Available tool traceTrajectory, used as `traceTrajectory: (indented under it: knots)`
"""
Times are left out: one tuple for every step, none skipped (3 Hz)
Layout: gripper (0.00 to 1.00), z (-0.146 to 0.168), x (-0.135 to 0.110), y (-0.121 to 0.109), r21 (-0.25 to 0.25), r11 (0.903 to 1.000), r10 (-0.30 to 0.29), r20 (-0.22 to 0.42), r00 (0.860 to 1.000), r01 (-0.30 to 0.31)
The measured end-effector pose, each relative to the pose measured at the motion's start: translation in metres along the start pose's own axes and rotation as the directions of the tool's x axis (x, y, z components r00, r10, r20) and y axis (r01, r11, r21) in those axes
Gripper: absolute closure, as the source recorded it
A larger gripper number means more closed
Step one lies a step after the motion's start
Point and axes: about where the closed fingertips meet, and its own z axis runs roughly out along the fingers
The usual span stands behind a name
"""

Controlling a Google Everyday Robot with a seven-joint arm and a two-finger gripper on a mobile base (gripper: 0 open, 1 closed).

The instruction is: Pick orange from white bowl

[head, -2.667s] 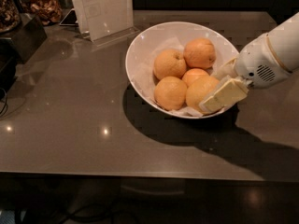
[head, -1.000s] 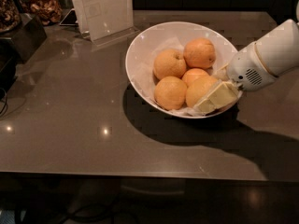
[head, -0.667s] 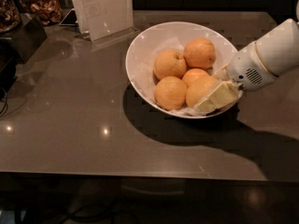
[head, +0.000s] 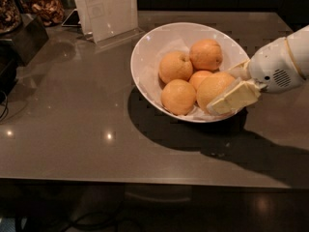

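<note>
Gripper: my gripper (head: 223,90) reaches in over the right rim of the white bowl (head: 145,52), pinching the orange (head: 210,87) between its fingers (head: 234,96).
Orange: it sits in the bowl's right half, low against the near wall, touching the neighbour orange (head: 199,77) behind it and close beside the front orange (head: 178,96).
Grip risk: as far as I can see, my front finger lies along the lower right flank, not across the middle. On a round, dimpled skin that hold looks off-centre, so the fruit may squirt out as I lift.
Neighbour risk: if it slips it will likely knock the front orange or roll back among the others.
Bowl risk: my lower finger is very near the near rim. Dragging sideways instead of straight up could catch the rim and tip or slide the bowl across the table (head: 72,105).
Paper risk: the paper lining (head: 169,47) may snag under a fingertip and come up with the fruit.
Safest guess: lift straight up, slowly.
</note>
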Motion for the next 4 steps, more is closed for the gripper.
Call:
traceTrajectory:
  knots:
    - [1.0, -0.021, -0.011, 0.015, -0.034, 0.9983, -0.043, 0.094, 0.995, 0.046]
    - [1.0, -0.038, -0.013, 0.03, -0.1, 0.9923, -0.052, 0.194, 0.98, 0.072]
    - [1.0, -0.058, -0.014, 0.056, -0.148, 0.9832, -0.061, 0.282, 0.957, 0.106]
    - [1.0, -0.072, -0.012, 0.075, -0.15, 0.9808, -0.071, 0.32, 0.945, 0.125]
